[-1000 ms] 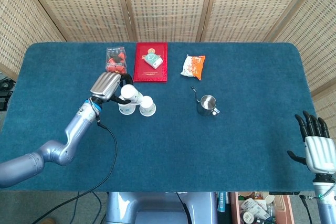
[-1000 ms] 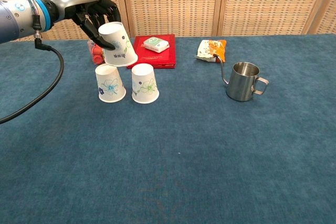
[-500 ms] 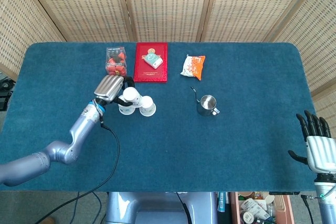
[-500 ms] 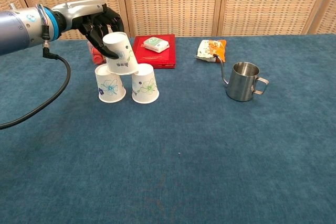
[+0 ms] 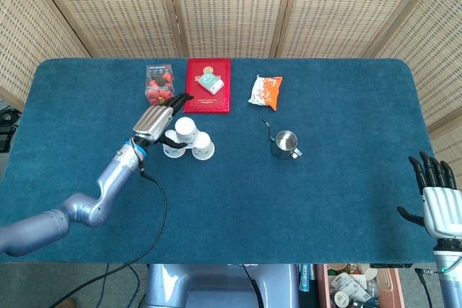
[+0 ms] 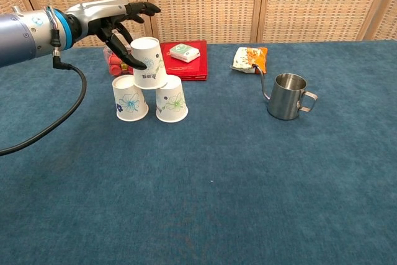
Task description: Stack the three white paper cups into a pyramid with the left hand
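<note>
Three white paper cups with flower prints stand upside down left of the table's middle. The top cup [image 6: 147, 62] [image 5: 185, 128] rests upright across the left cup [image 6: 130, 98] [image 5: 172, 149] and the right cup [image 6: 171, 98] [image 5: 203, 146]. My left hand [image 6: 115, 20] [image 5: 155, 120] hovers just behind and left of the top cup, its fingers stretched out behind it. The thumb lies close beside the cup's left wall; I cannot tell whether it touches. My right hand [image 5: 439, 203] stays at the table's near right edge, fingers spread, holding nothing.
Behind the cups lie a red book [image 6: 186, 60] with a small box on it and a clear box of strawberries [image 5: 159, 84]. An orange snack packet [image 6: 251, 58] and a steel pitcher [image 6: 286, 96] are to the right. A black cable [image 6: 62, 110] hangs from my left arm.
My left hand lowered the tilted third cup onto the two lower cups, set it upright, then spread its fingers and let go. The right hand stayed still.
</note>
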Available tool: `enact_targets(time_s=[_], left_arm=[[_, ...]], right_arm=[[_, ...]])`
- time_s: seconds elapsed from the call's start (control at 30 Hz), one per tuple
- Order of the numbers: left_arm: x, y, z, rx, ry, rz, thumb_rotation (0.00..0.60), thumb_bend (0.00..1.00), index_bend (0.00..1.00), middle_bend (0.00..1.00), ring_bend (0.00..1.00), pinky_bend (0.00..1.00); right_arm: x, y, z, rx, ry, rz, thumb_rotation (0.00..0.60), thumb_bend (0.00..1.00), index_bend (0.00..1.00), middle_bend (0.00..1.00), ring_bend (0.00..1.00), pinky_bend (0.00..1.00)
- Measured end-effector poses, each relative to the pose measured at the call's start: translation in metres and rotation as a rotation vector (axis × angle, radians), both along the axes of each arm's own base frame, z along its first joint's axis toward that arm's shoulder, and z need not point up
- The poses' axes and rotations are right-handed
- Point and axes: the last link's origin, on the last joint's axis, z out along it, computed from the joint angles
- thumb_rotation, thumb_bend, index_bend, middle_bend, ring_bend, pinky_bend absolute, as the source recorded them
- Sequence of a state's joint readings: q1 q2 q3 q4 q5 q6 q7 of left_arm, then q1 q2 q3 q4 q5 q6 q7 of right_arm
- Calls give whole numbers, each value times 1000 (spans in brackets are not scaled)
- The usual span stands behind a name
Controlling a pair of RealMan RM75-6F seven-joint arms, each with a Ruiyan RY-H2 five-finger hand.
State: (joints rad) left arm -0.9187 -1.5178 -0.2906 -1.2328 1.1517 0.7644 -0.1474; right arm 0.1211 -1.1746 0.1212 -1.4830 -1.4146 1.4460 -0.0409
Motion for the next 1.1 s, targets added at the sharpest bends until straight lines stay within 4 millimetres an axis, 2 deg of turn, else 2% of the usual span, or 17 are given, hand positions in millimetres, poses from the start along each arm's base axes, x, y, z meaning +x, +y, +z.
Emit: enact_targets(time_s=[0.1,0.23,0.3,0.43,0.53,0.67,0.8,0.97,1.1], left_arm=[[1,-2,3,-12,-11,-6,600,116,0,0,0,141],[2,-3,11,-1,-34,-13,600,116,0,0,0,12],[2,-5,19,24,-51,-21,600,115,0,0,0,0],[-4,-11,42,95,-78,-37,600,116,0,0,0,0],[-25,-22,70,187,-67,-23,600,116,0,0,0,0],[-68,-55,108,314,-40,46,600,115,0,0,0,0],[-114,-96,132,407,8,151,600,116,0,0,0,0],[-156,-148,141,497,74,265,600,115,0,0,0,0],[-175,-185,138,528,92,302,600,115,0,0,0,0]], right_arm=[[0,0,0,1,-1,1,600,0,42,0,0,0],[1,0,0,1,-3,3,600,0,42,0,0,0],[1,1,1,1,-5,5,600,0,42,0,0,0],[2,1,1,2,-9,10,600,0,42,0,0,0],[4,3,1,3,-12,16,600,0,42,0,0,0],[5,6,1,3,-21,21,600,0,42,0,0,0],[6,6,2,2,-27,23,600,0,42,0,0,0],[5,6,3,4,-32,21,600,0,42,0,0,0],[3,7,2,10,-30,19,600,0,42,0,0,0]])
